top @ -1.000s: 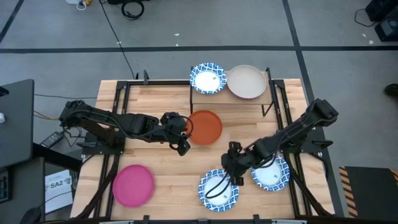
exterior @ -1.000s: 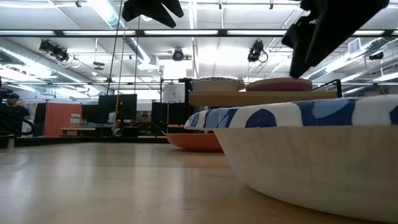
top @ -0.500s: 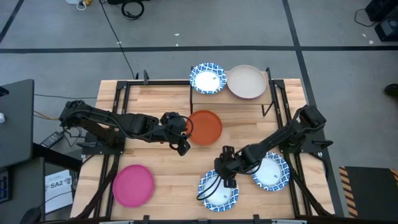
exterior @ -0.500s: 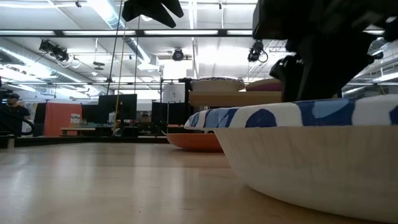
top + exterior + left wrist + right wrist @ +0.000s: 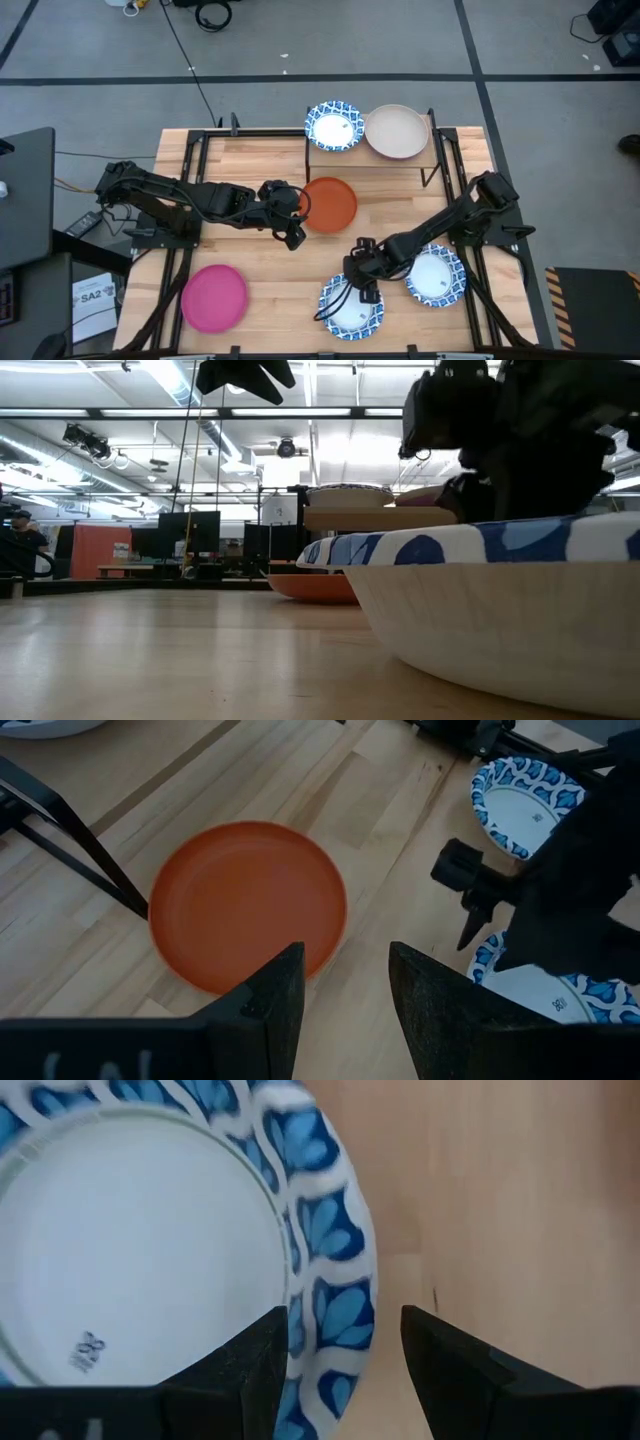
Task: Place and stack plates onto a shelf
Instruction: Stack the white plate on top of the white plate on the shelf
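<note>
My right gripper (image 5: 345, 1348) is open and low over the near blue-rimmed plate (image 5: 351, 307), at its far rim; in the right wrist view the rim (image 5: 335, 1315) lies between the two fingers, and no touch shows. My left gripper (image 5: 345, 988) hangs open above the table, just left of the orange plate (image 5: 328, 204), which rests flat on the wood. A second blue-rimmed plate (image 5: 435, 276) lies to the right and a pink plate (image 5: 214, 297) at the near left. On the shelf (image 5: 370, 160) at the far side sit a blue-rimmed plate (image 5: 333, 126) and a beige one (image 5: 397, 131).
The shelf's black legs (image 5: 95, 855) stand beside the orange plate's far edge. Black frame rails (image 5: 190, 170) run along the table's left and right sides. Bare wood (image 5: 260, 265) lies between the pink plate and the near blue-rimmed plate.
My right gripper has come down and toward the table's near left, from above the gap between the two blue-rimmed plates to low over the near one's far rim, its fingers staying apart. The plates have not moved.
</note>
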